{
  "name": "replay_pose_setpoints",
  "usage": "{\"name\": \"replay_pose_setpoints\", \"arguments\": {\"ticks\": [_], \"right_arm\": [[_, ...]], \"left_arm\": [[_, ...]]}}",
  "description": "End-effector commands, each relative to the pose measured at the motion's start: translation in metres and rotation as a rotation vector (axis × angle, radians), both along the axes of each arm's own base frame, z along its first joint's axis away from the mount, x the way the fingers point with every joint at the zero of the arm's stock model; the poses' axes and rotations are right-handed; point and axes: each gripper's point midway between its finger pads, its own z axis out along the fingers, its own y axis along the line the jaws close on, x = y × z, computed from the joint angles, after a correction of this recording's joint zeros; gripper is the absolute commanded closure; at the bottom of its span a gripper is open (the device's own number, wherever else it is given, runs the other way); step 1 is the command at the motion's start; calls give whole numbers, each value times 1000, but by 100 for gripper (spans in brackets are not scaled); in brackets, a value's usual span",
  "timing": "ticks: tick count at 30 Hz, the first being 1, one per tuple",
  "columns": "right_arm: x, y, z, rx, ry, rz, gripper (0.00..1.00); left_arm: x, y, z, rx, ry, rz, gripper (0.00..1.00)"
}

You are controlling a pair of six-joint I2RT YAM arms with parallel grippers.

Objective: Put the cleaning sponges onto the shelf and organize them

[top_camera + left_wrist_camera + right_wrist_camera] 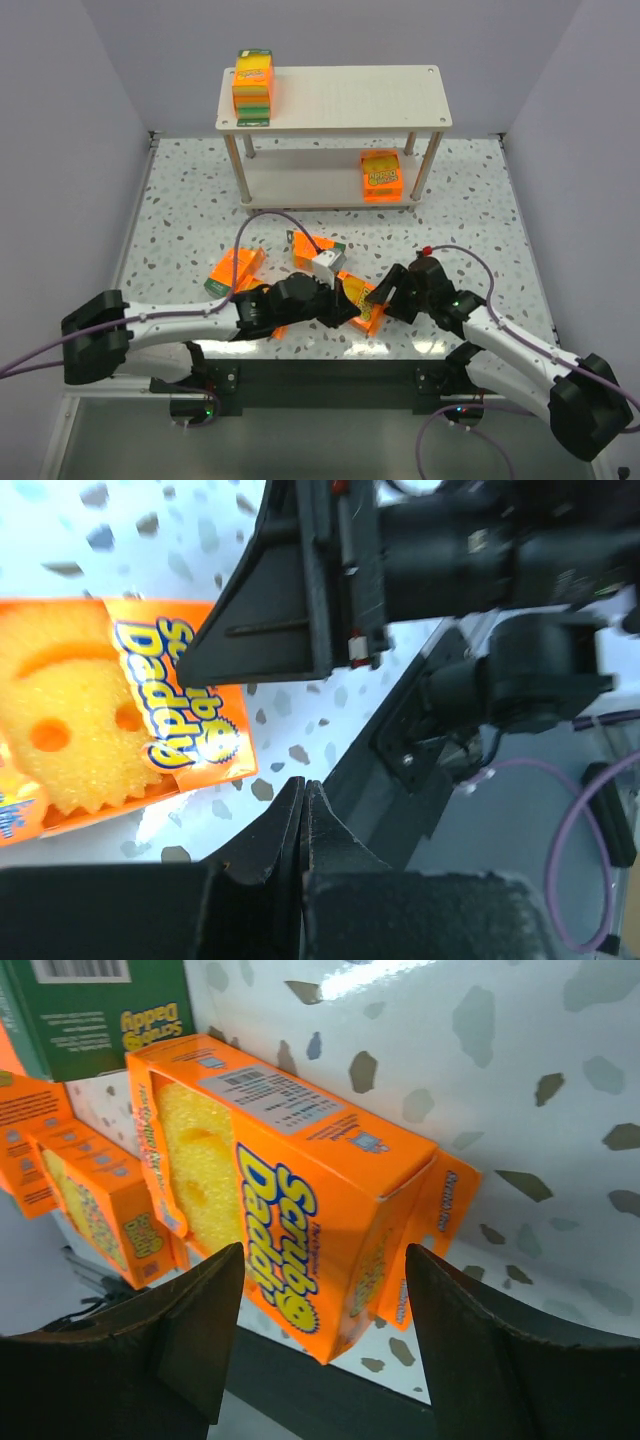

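Note:
The pale two-tier shelf [335, 95] stands at the back. One sponge pack [253, 85] stands on its top board at the left, and another [381, 177] lies on the lower board at the right. Four more orange packs lie on the table [235, 270], [313, 250], [362, 300]. My right gripper [386, 290] is open, its fingers straddling the near pack [290, 1190] without touching it, at the table's front edge; it also shows in its wrist view [325, 1255]. My left gripper [347, 310] is shut and empty [303, 785] beside that same pack [100, 720].
The two grippers are close together; the right gripper's finger [270, 620] shows in the left wrist view. More packs [90, 1190] and a green-backed one [100, 1010] lie just beyond. The table's dark front edge [330, 1390] is right under the near pack.

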Motion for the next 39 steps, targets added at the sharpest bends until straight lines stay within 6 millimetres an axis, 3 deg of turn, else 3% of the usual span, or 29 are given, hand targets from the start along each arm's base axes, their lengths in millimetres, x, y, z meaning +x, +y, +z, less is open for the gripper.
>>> {"name": "replay_pose_setpoints", "arguments": {"ticks": [1,4,8,13,14,15,16,18,20,27,28,30,33,39], "right_arm": [[8,19,18,122,-25,-4,32],[3,18,8,111,6,-3,38],[1,18,-12,87,57,-3,40],[-5,18,-35,55,117,16,45],[-3,19,-37,61,114,12,59],[-2,20,-37,63,113,8,68],[0,19,-37,64,109,-3,84],[0,16,-35,57,98,-12,98],[-2,11,-36,29,101,-16,100],[-16,-10,-12,-24,66,-24,100],[-14,-11,3,-4,21,-26,100],[-18,-19,10,-15,15,-44,100],[-10,-16,41,49,-69,-74,100],[35,1,113,158,-279,-122,100]], "left_arm": [[13,35,7,50,-43,136,100],[22,64,32,22,-86,237,100],[31,96,34,78,-119,334,100],[38,119,40,104,-144,411,100],[39,122,42,98,-146,423,100],[39,126,41,107,-148,433,100],[40,129,40,111,-150,441,100],[40,135,40,120,-149,457,100],[40,140,44,112,-151,471,100],[45,165,64,102,-180,553,100],[45,166,66,102,-183,557,100],[46,172,69,105,-190,574,100],[47,178,72,111,-191,600,100],[47,190,80,103,-181,643,100]]}}
